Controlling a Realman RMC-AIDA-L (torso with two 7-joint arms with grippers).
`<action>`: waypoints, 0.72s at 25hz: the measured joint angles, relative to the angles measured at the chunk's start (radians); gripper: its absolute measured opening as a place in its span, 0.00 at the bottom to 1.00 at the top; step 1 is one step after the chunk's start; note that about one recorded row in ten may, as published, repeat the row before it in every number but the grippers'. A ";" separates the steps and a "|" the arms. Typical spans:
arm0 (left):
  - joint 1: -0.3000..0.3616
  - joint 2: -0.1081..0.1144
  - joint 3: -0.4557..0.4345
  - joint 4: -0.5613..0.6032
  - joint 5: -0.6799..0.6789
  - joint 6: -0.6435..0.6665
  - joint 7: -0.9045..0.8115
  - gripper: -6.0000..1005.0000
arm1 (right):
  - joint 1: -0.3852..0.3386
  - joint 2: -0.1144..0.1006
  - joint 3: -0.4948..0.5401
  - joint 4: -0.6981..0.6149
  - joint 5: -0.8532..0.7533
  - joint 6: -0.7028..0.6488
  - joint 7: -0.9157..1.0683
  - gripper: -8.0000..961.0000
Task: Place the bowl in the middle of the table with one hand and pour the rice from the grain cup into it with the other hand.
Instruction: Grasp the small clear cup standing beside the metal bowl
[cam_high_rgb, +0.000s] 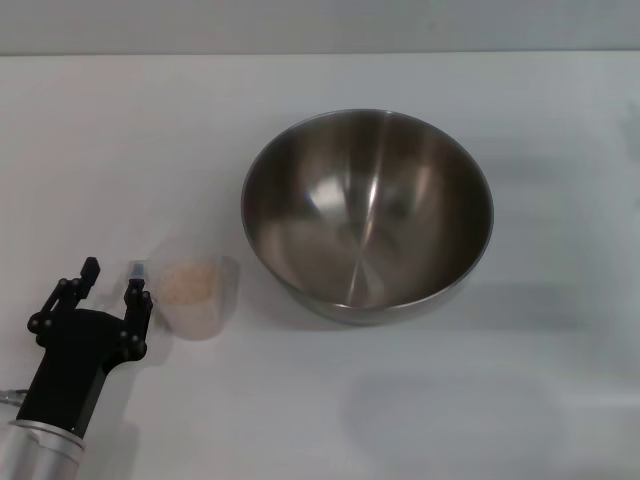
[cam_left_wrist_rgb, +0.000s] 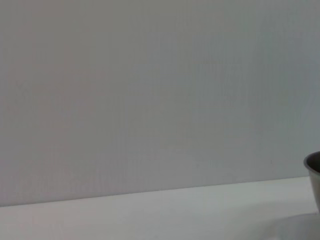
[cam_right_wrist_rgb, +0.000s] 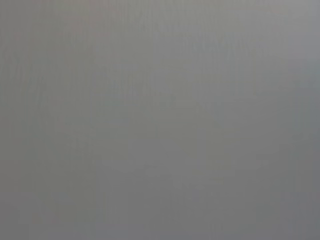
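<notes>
On the near left of the table (cam_high_rgb: 480, 400), the left gripper (cam_high_rgb: 112, 280) stands partly open and empty just beside the grain cup (cam_high_rgb: 195, 295) with rice (cam_high_rgb: 188, 280). Near the middle sits the bowl (cam_high_rgb: 367, 215), apparently placed. Next it should close on the cup's handle.

probably a lab: bare white table (cam_high_rgb: 500, 420), plain grey wall (cam_left_wrist_rgb: 150, 90).

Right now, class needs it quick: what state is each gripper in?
Left gripper: partly open, holding nothing, just beside the grain cup, one finger at its handle.
Right gripper: not in view, so it cannot be told.
</notes>
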 joint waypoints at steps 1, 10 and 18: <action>0.000 0.000 0.000 0.000 0.000 0.000 0.000 0.57 | 0.000 0.000 0.000 0.000 0.000 0.000 0.000 0.71; -0.014 0.000 0.005 -0.008 0.000 -0.003 -0.002 0.41 | 0.000 0.001 0.000 0.003 0.000 -0.001 0.000 0.71; -0.018 0.000 -0.001 -0.009 0.000 -0.005 -0.019 0.08 | 0.000 0.002 0.000 0.003 0.000 -0.001 0.004 0.71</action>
